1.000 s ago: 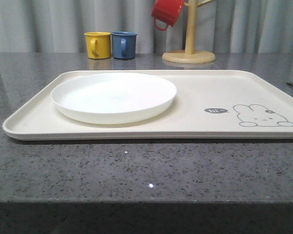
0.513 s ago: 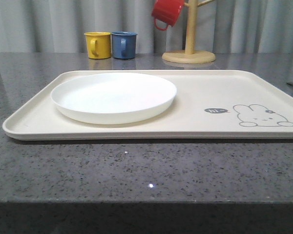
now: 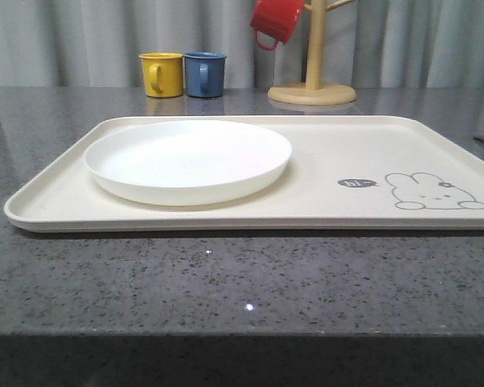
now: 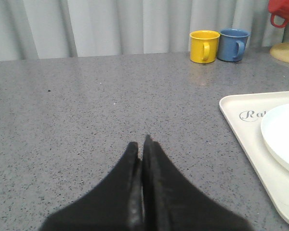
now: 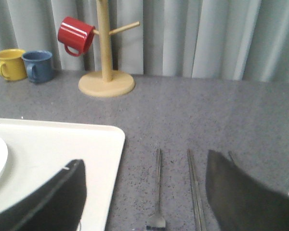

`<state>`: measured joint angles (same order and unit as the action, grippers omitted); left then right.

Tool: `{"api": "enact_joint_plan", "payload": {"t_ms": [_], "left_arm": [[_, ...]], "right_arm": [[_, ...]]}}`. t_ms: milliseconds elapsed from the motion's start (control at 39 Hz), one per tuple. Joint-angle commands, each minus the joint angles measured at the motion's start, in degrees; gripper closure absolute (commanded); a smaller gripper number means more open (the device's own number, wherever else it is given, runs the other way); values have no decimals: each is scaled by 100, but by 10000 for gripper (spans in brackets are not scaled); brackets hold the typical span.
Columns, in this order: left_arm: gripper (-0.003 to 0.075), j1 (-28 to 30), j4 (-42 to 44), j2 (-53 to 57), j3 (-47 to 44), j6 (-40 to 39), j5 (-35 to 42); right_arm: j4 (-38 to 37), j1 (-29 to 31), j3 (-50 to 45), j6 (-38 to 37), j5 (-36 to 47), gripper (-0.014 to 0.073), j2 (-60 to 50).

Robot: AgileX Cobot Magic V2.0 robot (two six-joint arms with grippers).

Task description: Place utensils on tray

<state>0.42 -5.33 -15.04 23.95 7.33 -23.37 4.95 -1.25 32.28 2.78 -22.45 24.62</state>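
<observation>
1. Front view: the cream tray [image 3: 323, 173] lies flat on the grey speckled tabletop [image 3: 226, 282], with the white plate [image 3: 188, 160] resting on its left half. Behind stand a yellow mug [image 3: 162, 74] and a blue mug [image 3: 205, 74], touching; a red mug [image 3: 277, 19] hangs on the wooden mug tree [image 3: 312, 81].
2. Left wrist view: the left pincer [image 4: 143, 147] is held well above bare tabletop, its fingers pressed together, well left of the tray's corner.
3. Right wrist view: the right pincer [image 5: 144, 192] is spread wide, one finger over the tray's edge. Between the fingers, on the tabletop just beside the tray, lie the fork [image 5: 158, 192] and the chopsticks [image 5: 195, 190], side by side.
</observation>
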Motion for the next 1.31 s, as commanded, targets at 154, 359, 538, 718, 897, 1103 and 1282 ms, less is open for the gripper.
{"api": "enact_joint_plan", "payload": {"t_ms": [154,359,538,718,897,1103,1282], "left_arm": [[739,-30,-13,-50,155,-6,479],[739,-30,-13,-50,155,-6,479],[739,-30,-13,-50,155,-6,479],[739,-30,-13,-50,155,-6,479],[739,-30,-13,-50,155,-6,479],[739,-30,-13,-50,155,-6,469],[739,-30,-13,-50,155,-6,469]], "right_arm": [[25,6,1621,-1,-745,149,2257],[-229,11,2904,-436,-1955,149,4113],[-669,11,3538,-735,-2488,150,5045],[-758,30,4061,-735,-2930,150,6066],[-749,202,4370,-725,-3285,150,6817],[-749,202,4379,-620,-3358,225,7123],[-749,202,4379,-620,-3363,385,7123]]}}
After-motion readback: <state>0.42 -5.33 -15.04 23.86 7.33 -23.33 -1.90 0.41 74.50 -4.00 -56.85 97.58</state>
